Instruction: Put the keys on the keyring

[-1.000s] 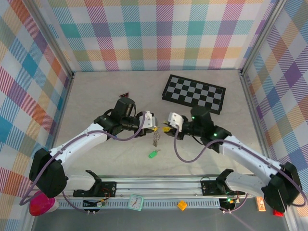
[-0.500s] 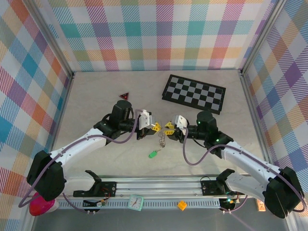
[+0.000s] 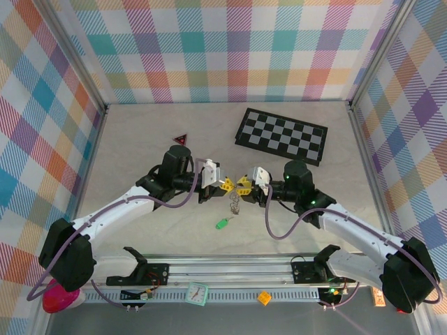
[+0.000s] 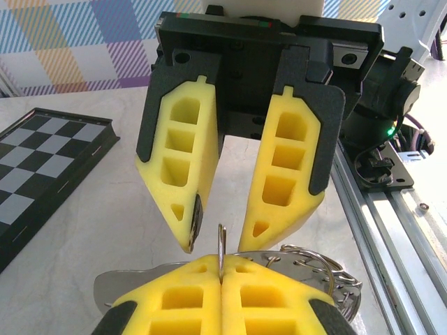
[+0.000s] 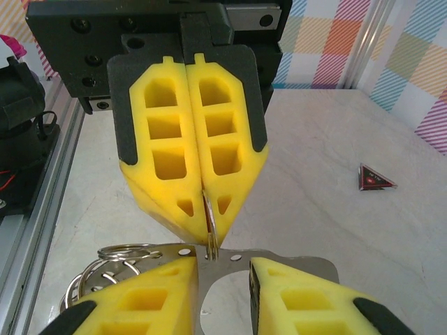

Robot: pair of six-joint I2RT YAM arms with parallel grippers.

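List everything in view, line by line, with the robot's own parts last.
black-and-white chessboard: one, black and white, far right of table.
small red triangle: one, red, far left of centre.
green-headed key: one, green, lying on table, near centre.
silvery metal chain keyring: one, silver, centre, gripped at its top.
teal-framed square clock: one, teal and white, near rail.
small orange block: one, orange, near rail.
pink object: one, pink, near-left corner.
left end effector: one, yellow pads, shut on the keyring.
right end effector: one, yellow pads, open, facing the left.
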